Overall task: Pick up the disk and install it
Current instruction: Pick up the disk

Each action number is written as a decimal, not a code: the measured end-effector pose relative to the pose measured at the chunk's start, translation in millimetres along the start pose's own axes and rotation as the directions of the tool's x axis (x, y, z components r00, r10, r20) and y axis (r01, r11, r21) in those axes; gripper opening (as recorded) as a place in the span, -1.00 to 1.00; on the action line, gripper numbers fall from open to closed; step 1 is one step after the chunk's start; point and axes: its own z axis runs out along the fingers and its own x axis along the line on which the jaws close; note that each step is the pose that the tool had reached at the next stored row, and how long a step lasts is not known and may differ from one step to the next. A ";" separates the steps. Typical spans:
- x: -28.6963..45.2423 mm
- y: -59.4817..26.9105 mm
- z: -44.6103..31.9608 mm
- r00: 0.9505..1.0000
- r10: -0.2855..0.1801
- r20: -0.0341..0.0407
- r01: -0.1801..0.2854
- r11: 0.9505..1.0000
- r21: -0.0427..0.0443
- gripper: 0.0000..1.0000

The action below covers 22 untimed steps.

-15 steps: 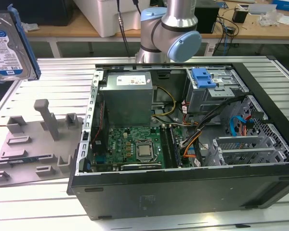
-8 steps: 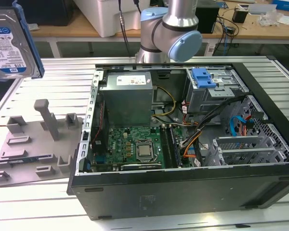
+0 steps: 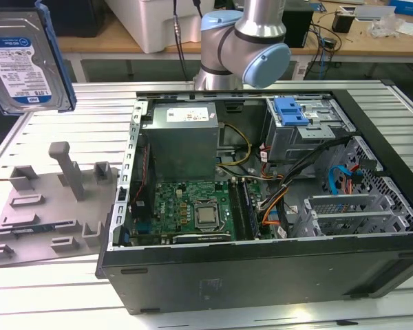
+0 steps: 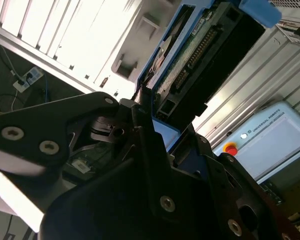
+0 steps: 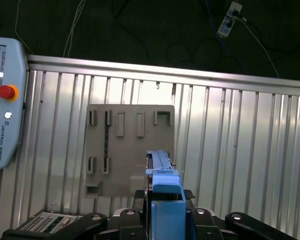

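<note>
Silver-grey disk (image 3: 26, 58), a flat rectangular hard drive with a blue-and-white label on its face and blue plastic rails along its edges, hangs in the air with nothing under it. In the exterior view it stands close to the camera at about ten o'clock from the open black desktop computer case (image 3: 261, 275), its label face turned toward the lens. Directly at six o'clock from it lies the grey moulded plastic fixture plate (image 3: 48, 206) with upright pegs and slots, on the ribbed aluminium table (image 3: 55, 295). In the second wrist view the disk (image 4: 200, 55) is seen from its connector end, and the black gripper (image 4: 170, 125) has it clamped: one of the black fingers (image 4: 142, 125) presses against one blue-railed side and the opposite one sits against the other side, so the drive stands out from between them. In the first wrist view the disk (image 5: 165, 200) shows edge-on as a narrow blue rail rising from the middle of the gripper (image 5: 165, 222), with the fixture plate (image 5: 130, 145) well apart beyond it and a pale grey control pendant with a red button (image 5: 2, 105) lying on the table. Inside the case, a large grey metal power-supply box (image 3: 182, 134) sits at about eleven o'clock from the green motherboard (image 3: 193, 206), and a blue plastic bracket (image 3: 292, 110) tops the grey drive cage at about one o'clock. The silver robot arm with pale blue joint caps (image 3: 251, 41) rises at twelve o'clock behind the case.
</note>
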 end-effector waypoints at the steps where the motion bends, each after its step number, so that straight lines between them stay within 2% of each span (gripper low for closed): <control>1: 0.0 0.0 0.0 1.000 0.000 0.000 0.000 1.000 0.000 -0.26; 9: 0.0 -0.2 0.0 1.000 0.000 0.000 0.000 1.000 0.000 -0.26; 13: 0.9 -4.8 -0.1 1.000 0.000 0.000 0.000 1.000 0.000 -0.26; 18: 3.4 -15.2 -0.4 1.000 0.000 0.000 0.000 1.000 -0.001 -0.26; 22: 10.7 -31.1 -0.9 1.000 0.000 0.000 0.000 1.000 -0.007 -0.26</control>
